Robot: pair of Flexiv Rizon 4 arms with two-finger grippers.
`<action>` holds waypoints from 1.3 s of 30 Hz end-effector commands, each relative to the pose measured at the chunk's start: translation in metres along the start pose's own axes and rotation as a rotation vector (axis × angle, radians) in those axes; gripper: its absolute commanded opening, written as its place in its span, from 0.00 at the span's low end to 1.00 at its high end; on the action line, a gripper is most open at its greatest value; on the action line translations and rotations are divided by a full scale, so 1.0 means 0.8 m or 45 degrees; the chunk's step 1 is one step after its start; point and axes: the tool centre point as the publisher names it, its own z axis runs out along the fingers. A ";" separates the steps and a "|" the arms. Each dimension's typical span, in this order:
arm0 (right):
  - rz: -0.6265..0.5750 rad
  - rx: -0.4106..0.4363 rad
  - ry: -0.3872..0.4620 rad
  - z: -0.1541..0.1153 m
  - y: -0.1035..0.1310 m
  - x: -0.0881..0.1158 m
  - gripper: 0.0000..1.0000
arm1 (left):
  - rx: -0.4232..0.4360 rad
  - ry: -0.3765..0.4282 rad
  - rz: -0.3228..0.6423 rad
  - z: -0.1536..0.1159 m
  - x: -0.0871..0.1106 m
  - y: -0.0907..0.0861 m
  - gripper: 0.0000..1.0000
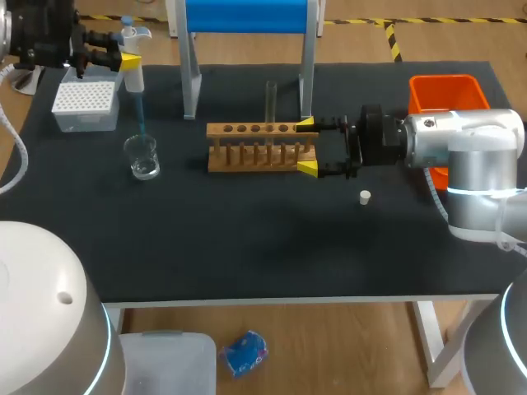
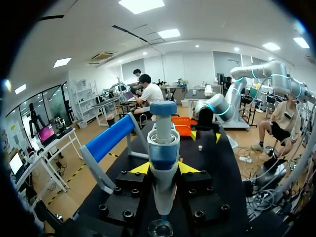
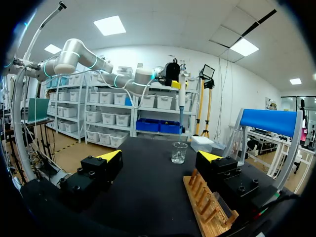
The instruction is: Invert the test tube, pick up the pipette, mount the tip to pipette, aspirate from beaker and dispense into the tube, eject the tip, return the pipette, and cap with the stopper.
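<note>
My left gripper is shut on the white and blue pipette, held upright at the far left. Its blue tip points down just above the glass beaker. In the left wrist view the pipette stands between the fingers of my left gripper, with the beaker straight below. A clear test tube stands upright in the wooden rack. My right gripper is wide open at the rack's right end. The white stopper lies on the mat beside it.
A white tip box sits at the far left, behind the beaker. An orange bin stands at the back right. A blue-topped metal stand rises behind the rack. In the right wrist view the rack lies under one finger.
</note>
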 end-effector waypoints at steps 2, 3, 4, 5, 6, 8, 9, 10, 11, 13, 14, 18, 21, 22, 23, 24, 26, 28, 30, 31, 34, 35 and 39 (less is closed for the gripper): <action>0.000 0.003 0.001 -0.001 0.001 0.000 1.00 | 0.002 -0.002 0.002 -0.001 0.001 0.000 0.00; 0.000 0.003 0.001 -0.001 0.001 0.000 1.00 | 0.002 -0.002 0.002 -0.001 0.001 0.000 0.00; 0.000 0.003 0.001 -0.001 0.001 0.000 1.00 | 0.002 -0.002 0.002 -0.001 0.001 0.000 0.00; 0.000 0.003 0.001 -0.001 0.001 0.000 1.00 | 0.002 -0.002 0.002 -0.001 0.001 0.000 0.00; 0.000 0.003 0.001 -0.001 0.001 0.000 1.00 | 0.002 -0.002 0.002 -0.001 0.001 0.000 0.00; 0.000 0.003 0.001 -0.001 0.001 0.000 1.00 | 0.002 -0.002 0.002 -0.001 0.001 0.000 0.00; 0.015 0.016 -0.015 0.003 0.007 0.002 1.00 | 0.002 -0.002 0.002 -0.001 0.001 0.000 0.00; 0.035 0.032 -0.030 0.007 0.009 0.004 1.00 | 0.002 -0.002 0.002 -0.001 0.001 0.000 0.00; 0.047 0.063 -0.036 0.016 0.006 0.008 1.00 | 0.002 -0.002 0.002 -0.001 0.001 0.000 0.00; 0.074 0.071 -0.056 0.039 0.001 0.013 1.00 | 0.002 -0.002 0.002 -0.001 0.001 0.000 0.00; 0.099 0.057 -0.065 0.053 -0.003 0.014 1.00 | 0.002 -0.002 0.002 -0.001 0.001 0.000 0.00; 0.126 0.080 -0.046 0.113 -0.024 0.021 1.00 | 0.002 -0.002 0.002 -0.001 0.001 0.000 0.00; 0.132 0.073 -0.038 0.161 -0.035 0.021 1.00 | 0.002 -0.002 0.002 -0.001 0.001 0.000 0.00; 0.133 0.066 -0.042 0.175 -0.037 0.019 1.00 | 0.002 -0.002 0.002 -0.001 0.001 0.000 0.00; 0.128 0.064 -0.054 0.185 -0.039 0.015 1.00 | 0.002 -0.002 0.002 -0.001 0.001 0.000 0.00; 0.124 0.070 -0.053 0.199 -0.041 0.014 1.00 | 0.002 -0.002 0.002 -0.001 0.001 0.000 0.00; 0.136 0.056 -0.074 0.223 -0.045 0.008 1.00 | 0.002 -0.002 0.002 -0.001 0.001 0.000 0.00; 0.133 0.079 -0.063 0.248 -0.048 0.006 1.00 | 0.002 -0.002 0.002 -0.001 0.001 0.000 0.00; 0.120 0.126 -0.056 0.275 -0.047 0.004 1.00 | 0.002 -0.002 0.002 -0.001 0.001 0.000 0.00; 0.118 0.136 -0.053 0.285 -0.045 0.003 1.00 | 0.002 -0.002 0.002 -0.001 0.001 0.000 0.00; 0.096 0.188 -0.070 0.307 -0.039 -0.001 1.00 | 0.002 -0.002 0.002 -0.001 0.001 0.000 0.00; 0.104 0.187 -0.073 0.311 -0.038 -0.002 1.00 | 0.002 -0.002 0.002 -0.001 0.001 0.000 0.00; 0.101 0.239 -0.130 0.326 -0.036 -0.010 1.00 | 0.002 -0.002 0.002 -0.001 0.001 0.000 0.00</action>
